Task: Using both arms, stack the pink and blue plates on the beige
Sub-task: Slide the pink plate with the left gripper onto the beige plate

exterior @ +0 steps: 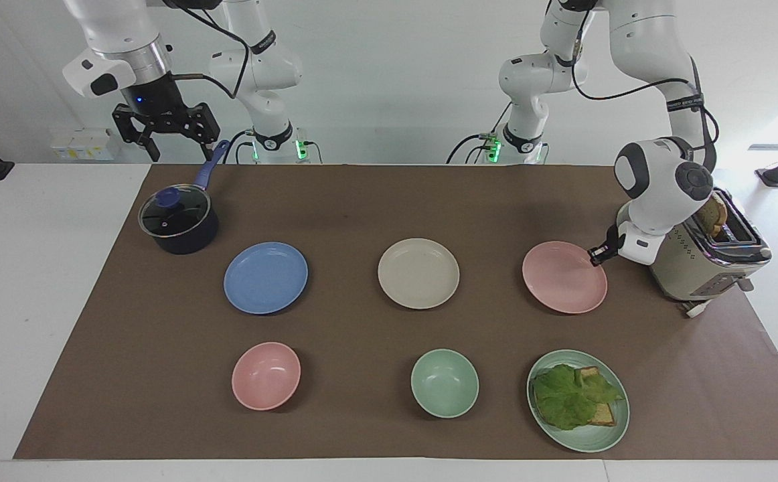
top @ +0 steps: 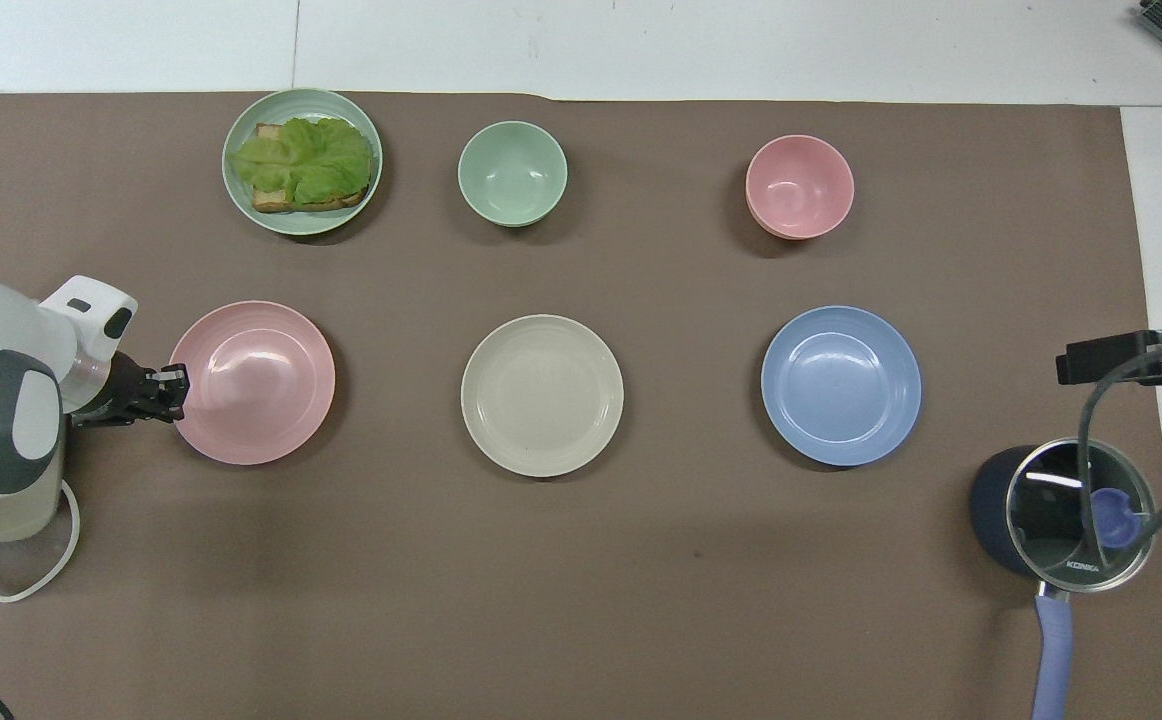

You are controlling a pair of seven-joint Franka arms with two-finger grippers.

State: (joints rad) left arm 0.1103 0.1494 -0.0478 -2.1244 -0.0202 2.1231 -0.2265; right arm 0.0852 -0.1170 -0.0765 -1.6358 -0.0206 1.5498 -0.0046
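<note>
The pink plate (exterior: 563, 278) (top: 256, 383) lies at the left arm's end of the mat, beside the toaster. My left gripper (exterior: 596, 254) (top: 176, 385) is low at the plate's edge nearest the toaster and shut on its rim. The beige plate (exterior: 418, 273) (top: 542, 395) sits mid-mat. The blue plate (exterior: 266, 278) (top: 841, 385) lies beside it toward the right arm's end. My right gripper (exterior: 167, 144) hangs open and empty high near the pot, and the right arm waits there.
A dark pot with a glass lid (exterior: 178, 224) stands near the right arm's base. A beige toaster (exterior: 704, 261) holds toast. Farther from the robots are a pink bowl (exterior: 266, 375), a green bowl (exterior: 444, 383) and a green plate (exterior: 590, 442) with a lettuce sandwich.
</note>
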